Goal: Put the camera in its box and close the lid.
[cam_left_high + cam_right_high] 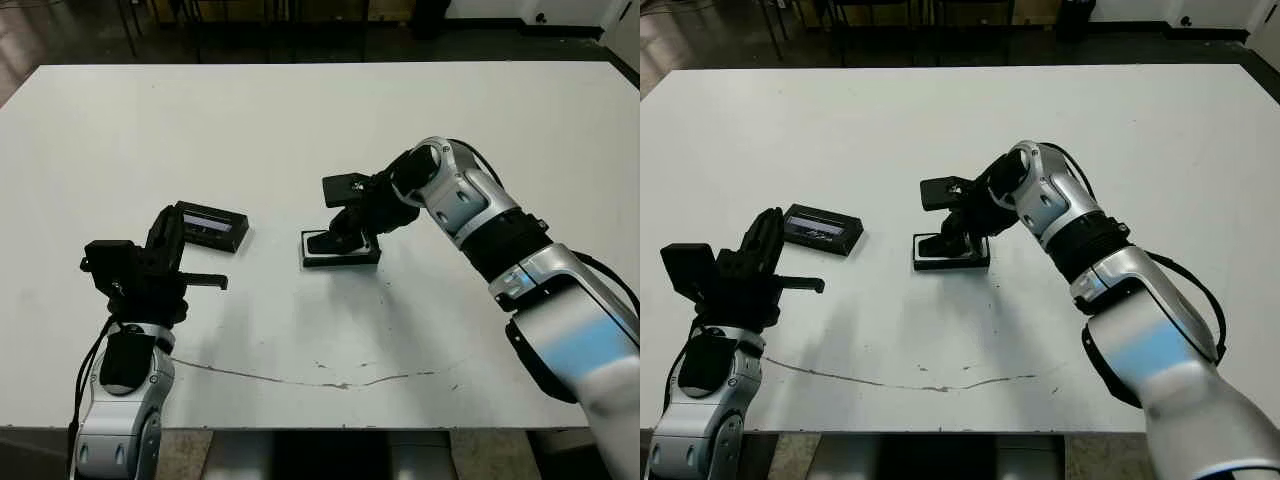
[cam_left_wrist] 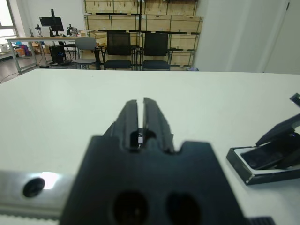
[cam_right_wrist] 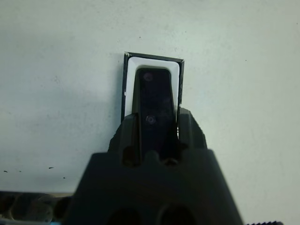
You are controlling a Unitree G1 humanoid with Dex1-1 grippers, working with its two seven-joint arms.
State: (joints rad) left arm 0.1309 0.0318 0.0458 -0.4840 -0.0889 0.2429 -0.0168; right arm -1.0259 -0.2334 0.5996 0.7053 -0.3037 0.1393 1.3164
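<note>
- Left gripper nearest, hovering empty at near left, fingers pressed together.
- Lid lies just beyond it on the table, off the box: closing not yet done.
- Box sits mid-table.
- Right gripper clamped on the camera, lowered into the white lining; release judged pending.

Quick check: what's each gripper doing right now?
Left gripper: shut, holding nothing.
Right gripper: shut on the slim black oblong camera, over the white-lined black box.
</note>
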